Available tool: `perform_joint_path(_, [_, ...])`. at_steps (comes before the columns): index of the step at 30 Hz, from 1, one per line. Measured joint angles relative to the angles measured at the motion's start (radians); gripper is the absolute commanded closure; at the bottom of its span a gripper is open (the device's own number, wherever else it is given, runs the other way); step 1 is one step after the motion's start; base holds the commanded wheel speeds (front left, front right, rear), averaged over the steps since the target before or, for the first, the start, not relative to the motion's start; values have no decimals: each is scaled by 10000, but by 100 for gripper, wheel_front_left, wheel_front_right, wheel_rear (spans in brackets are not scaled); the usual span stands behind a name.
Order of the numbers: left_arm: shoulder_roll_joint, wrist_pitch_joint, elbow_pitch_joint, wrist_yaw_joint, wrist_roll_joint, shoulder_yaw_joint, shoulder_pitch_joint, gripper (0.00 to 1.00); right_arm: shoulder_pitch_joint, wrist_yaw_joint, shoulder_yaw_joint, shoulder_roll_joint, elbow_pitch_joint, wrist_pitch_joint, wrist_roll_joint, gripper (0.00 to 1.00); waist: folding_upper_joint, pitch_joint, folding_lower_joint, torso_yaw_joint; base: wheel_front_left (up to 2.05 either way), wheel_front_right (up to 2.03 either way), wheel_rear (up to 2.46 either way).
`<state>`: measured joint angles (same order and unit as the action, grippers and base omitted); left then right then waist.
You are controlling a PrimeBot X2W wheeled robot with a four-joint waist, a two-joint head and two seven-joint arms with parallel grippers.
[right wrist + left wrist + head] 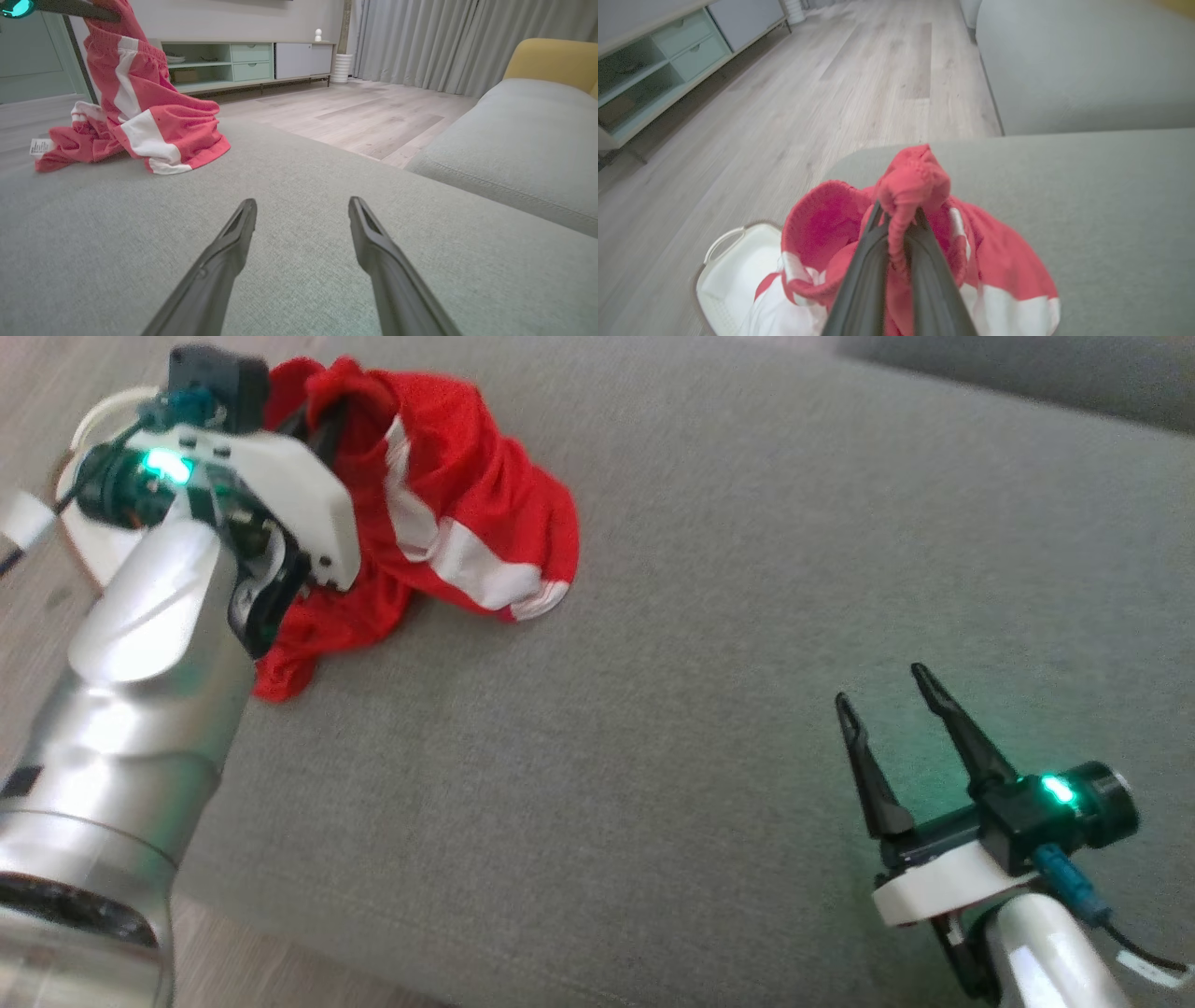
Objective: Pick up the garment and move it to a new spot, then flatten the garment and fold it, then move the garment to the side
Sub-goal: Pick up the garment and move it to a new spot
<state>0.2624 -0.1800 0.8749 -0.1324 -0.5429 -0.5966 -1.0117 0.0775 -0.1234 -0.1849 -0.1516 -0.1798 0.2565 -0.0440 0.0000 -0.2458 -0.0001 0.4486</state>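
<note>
- Garment [448, 513], red with broad white bands, is at the far left of the grey cushion [709, 616]. Its upper part is lifted and its lower part lies crumpled on the cushion surface.
- One bunched red fold with a gathered hem is the highest part, and from it the cloth hangs down in loose folds.
- A small white label [41, 146] shows at the low left end of the garment in the right wrist view, lying on the cushion.
- The left gripper [899, 212] has its two dark fingers closed almost together on this bunched fold. The cloth is pinched between them and wraps over the tips.
- The left arm, silver with a white wrist cover, stands over the left edge of the cushion and hides part of the garment in the head view.
- A white basket [733, 261] stands on the floor just beside the left end of the cushion, close to the hanging cloth.
- The right gripper [882, 686] is at the near right, well apart from the garment. Its fingers are spread wide with nothing between them, and they point over the bare cushion. I cannot tell if they touch it.
- A pale wooden floor [831, 93] lies beyond the cushion. A low cabinet [243, 60] with pale green drawers stands at the far wall, and grey curtains [420, 42] hang to its right.
</note>
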Motion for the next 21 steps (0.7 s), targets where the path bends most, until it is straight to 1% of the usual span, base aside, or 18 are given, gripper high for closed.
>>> perform_joint_path(3, [276, -211, -842, 0, -535, -550, -156, 100, -75, 0, -42, 309, -54, 0, 90, 0, 0, 538, -1, -308, 0, 0, 0])
perform_joint_path(8, [713, -593, -2029, 2, -1237, -1191, -244, 100, -317, 0, -23, 652, -59, 0, 180, 0, 0, 1219, -1, -1272, 0, 0, 0])
perform_joint_path(12, [842, -754, -2765, 2, -1549, -1476, -366, 100, -572, 0, 94, 805, 12, 0, 201, 0, 0, 1660, 0, -2255, 0, 0, 0])
perform_joint_path(17, [848, -732, -3308, 10, -1760, -1425, -586, 100, -714, 0, 205, 915, 207, 0, 265, 0, 0, 2062, 0, -3650, 0, 0, 0])
perform_joint_path(21, [696, -633, -3452, 199, -1875, -1375, -894, 100, -713, 0, 261, 957, 297, 0, 370, 0, 0, 2264, 0, -4839, 0, 0, 0])
